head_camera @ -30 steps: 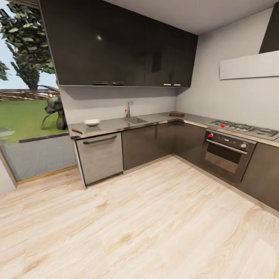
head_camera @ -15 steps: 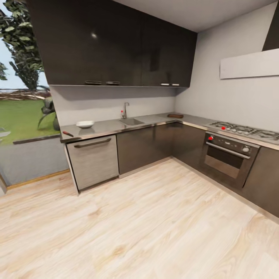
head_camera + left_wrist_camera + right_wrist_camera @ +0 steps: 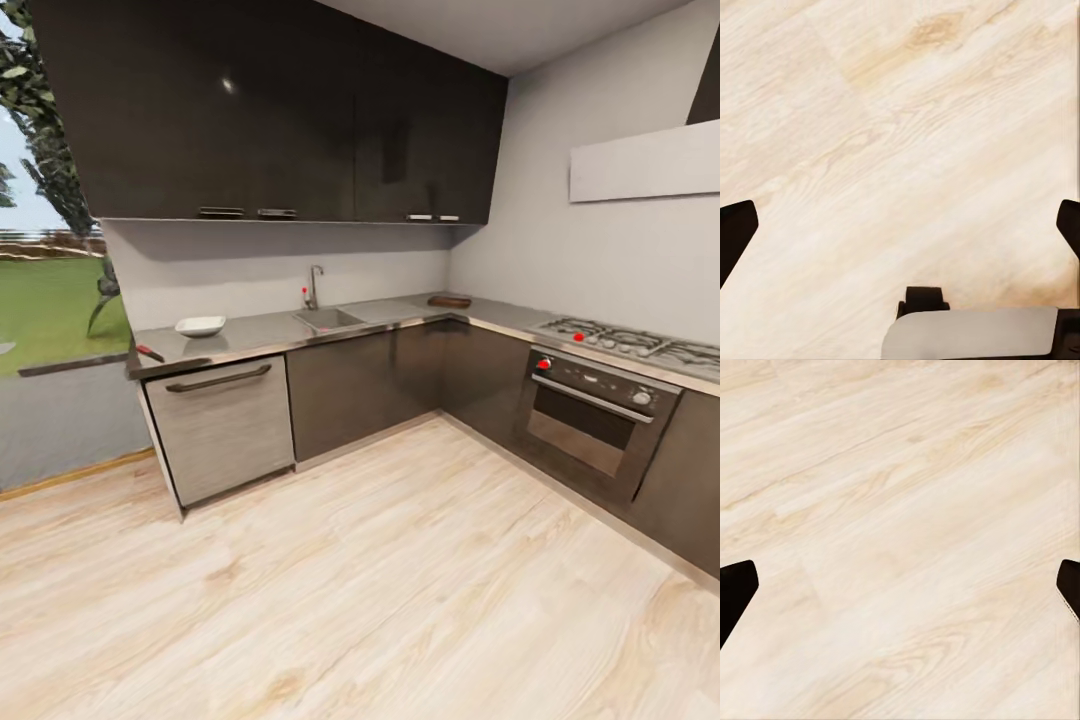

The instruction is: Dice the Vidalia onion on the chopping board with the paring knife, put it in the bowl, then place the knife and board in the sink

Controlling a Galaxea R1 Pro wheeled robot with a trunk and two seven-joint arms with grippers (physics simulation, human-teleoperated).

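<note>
Head view looks across a pale wooden floor (image 3: 400, 580) toward an L-shaped kitchen; the grey countertop (image 3: 250, 335) runs along the back wall under dark upper cabinets (image 3: 280, 110) and turns at the corner toward the stove (image 3: 630, 345) and the oven (image 3: 590, 415) on my right; the sink (image 3: 328, 319) is set into the back run, with its chrome faucet (image 3: 314, 284) behind the basin, and I cannot make out the onion inside it from where I stand; the white bowl (image 3: 200, 326) sits on the countertop to the left of the sink, well apart from it; the knife (image 3: 150, 353), red-handled, lies near the counter's left end, just above the dishwasher (image 3: 222, 425); the brown chopping board (image 3: 449, 301) rests in the far corner of the countertop, to the right of the sink; a window (image 3: 50, 270) at the left shows grass and a tree; my left pincer (image 3: 900, 225), seen from its wrist camera, hangs over bare floorboards with its dark fingertips (image 3: 735, 232) spread wide to the picture's edges and nothing between them; my right pincer (image 3: 900, 589) is likewise spread wide over the floor, holding nothing.
</note>
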